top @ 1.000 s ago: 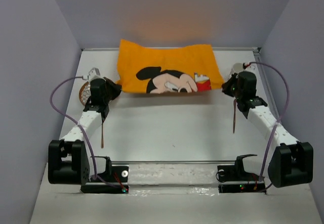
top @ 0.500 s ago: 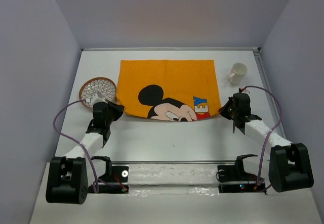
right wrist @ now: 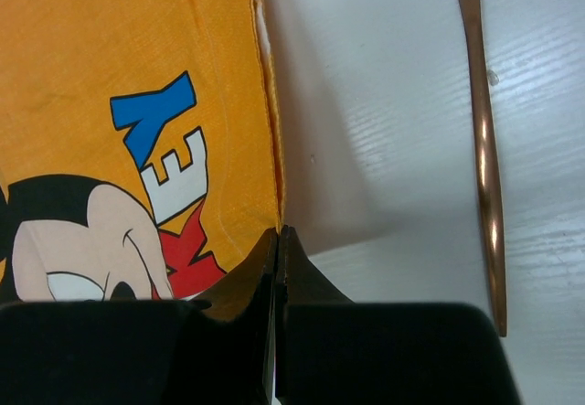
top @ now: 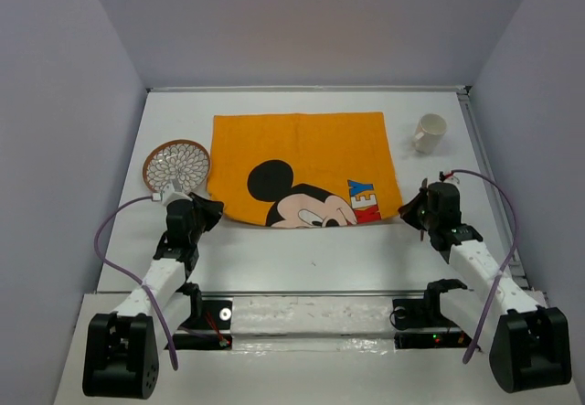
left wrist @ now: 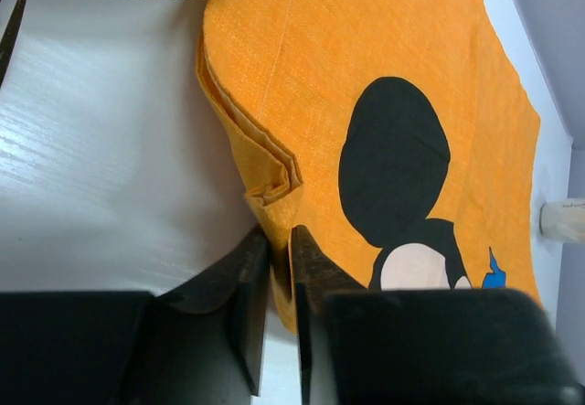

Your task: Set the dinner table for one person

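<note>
Here the dinner table (top: 311, 259) fills the floor of the scene, a plain white top walled in pale lavender-grey, with both arms mounted at its near edge; an orange placemat (top: 302, 163) printed with a cartoon mouse lies spread across its middle, mostly flat. The left gripper (top: 208, 211) sits low at the cloth's near left corner; in the left wrist view its fingers (left wrist: 247, 277) are drawn almost together with a fold of orange fabric pinched between them, and the edge just beyond them is bunched into a few soft pleats. The right gripper (top: 409, 208) is at the near right corner; from its own camera the jaws are pressed together on the hem of the cloth, right below the blue and white letters. A patterned plate (top: 175, 164) rests just beside the placemat's left edge; dark fork tines (left wrist: 11, 21) show next to it. A pale mug (top: 428, 133) stands off the far right corner, apart from the cloth; a slim copper utensil handle (right wrist: 484, 149) lies on bare table beside the right gripper.
</note>
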{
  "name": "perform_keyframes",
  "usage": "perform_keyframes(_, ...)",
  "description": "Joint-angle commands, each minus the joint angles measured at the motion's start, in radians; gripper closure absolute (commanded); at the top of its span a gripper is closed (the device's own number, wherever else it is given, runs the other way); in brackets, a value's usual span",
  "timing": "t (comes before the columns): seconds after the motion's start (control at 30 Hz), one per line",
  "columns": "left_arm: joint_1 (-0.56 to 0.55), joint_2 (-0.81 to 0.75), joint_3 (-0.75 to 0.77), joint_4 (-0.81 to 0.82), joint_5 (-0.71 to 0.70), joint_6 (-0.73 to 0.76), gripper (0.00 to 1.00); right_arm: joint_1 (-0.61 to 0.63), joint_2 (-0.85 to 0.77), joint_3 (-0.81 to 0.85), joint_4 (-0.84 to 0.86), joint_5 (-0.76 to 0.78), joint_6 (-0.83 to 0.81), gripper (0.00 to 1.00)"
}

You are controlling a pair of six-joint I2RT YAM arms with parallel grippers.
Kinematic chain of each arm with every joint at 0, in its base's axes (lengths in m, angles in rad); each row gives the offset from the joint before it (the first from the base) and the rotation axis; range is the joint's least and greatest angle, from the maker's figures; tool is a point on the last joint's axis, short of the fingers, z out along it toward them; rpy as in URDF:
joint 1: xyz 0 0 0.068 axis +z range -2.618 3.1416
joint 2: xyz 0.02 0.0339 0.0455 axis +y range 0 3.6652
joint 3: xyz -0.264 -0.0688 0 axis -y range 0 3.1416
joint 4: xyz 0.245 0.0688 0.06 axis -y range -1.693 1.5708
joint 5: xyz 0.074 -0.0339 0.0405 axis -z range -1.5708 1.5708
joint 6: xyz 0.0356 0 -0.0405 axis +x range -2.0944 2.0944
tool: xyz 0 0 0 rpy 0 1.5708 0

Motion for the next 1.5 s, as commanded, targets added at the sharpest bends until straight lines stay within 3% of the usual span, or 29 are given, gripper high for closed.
perform_keyframes(0.0, -0.004, -0.017, 0.001, -0.002, -0.016, 0.005, 0.73, -0.006, -0.066, -0.021, -0.064, -0.03, 0.033, 1.0)
perform_keyframes(0.5, -0.003, -0.037, 0.011, -0.051, -0.02, 0.019, 0.73, -0.006, -0.224, -0.041, -0.18, -0.018, 0.128, 1.0)
perform_keyframes(0.6, -0.004, -0.077, 0.012, -0.083, -0.023, 0.02, 0.65, -0.006, -0.23, -0.039, -0.188, -0.009, 0.133, 1.0)
perform_keyframes(0.63, -0.003, -0.088, 0.012, -0.088, -0.025, 0.019, 0.58, -0.006, -0.226, -0.036, -0.188, -0.01, 0.133, 0.94)
perform_keyframes(0.67, -0.003, -0.101, 0.015, -0.095, -0.025, 0.02, 0.3, -0.006, -0.223, -0.035, -0.191, -0.016, 0.133, 0.78)
perform_keyframes(0.7, -0.003, -0.108, 0.02, -0.1, -0.023, 0.02, 0.02, -0.006, -0.217, -0.033, -0.191, -0.018, 0.133, 0.68)
perform_keyframes(0.73, -0.004, -0.115, 0.026, -0.105, -0.023, 0.019, 0.01, -0.006, -0.218, -0.027, -0.191, -0.02, 0.125, 0.48)
perform_keyframes(0.8, -0.004, -0.129, 0.062, -0.134, -0.025, 0.028, 0.01, -0.006, -0.223, -0.013, -0.202, -0.024, 0.099, 0.3)
perform_keyframes(0.83, -0.004, -0.149, 0.081, -0.149, -0.026, 0.033, 0.01, -0.006, -0.236, -0.002, -0.208, -0.021, 0.091, 0.15)
perform_keyframes(0.93, -0.004, -0.207, 0.179, -0.218, -0.042, 0.056, 0.01, -0.006, -0.264, 0.05, -0.234, -0.018, 0.061, 0.01)
perform_keyframes(1.27, -0.004, -0.313, 0.55, -0.385, -0.108, 0.234, 0.01, -0.006, -0.261, 0.251, -0.234, -0.124, 0.004, 0.0)
perform_keyframes(1.47, -0.004, -0.371, 0.684, -0.43, -0.097, 0.411, 0.01, 0.041, -0.139, 0.318, -0.067, -0.236, 0.025, 0.0)
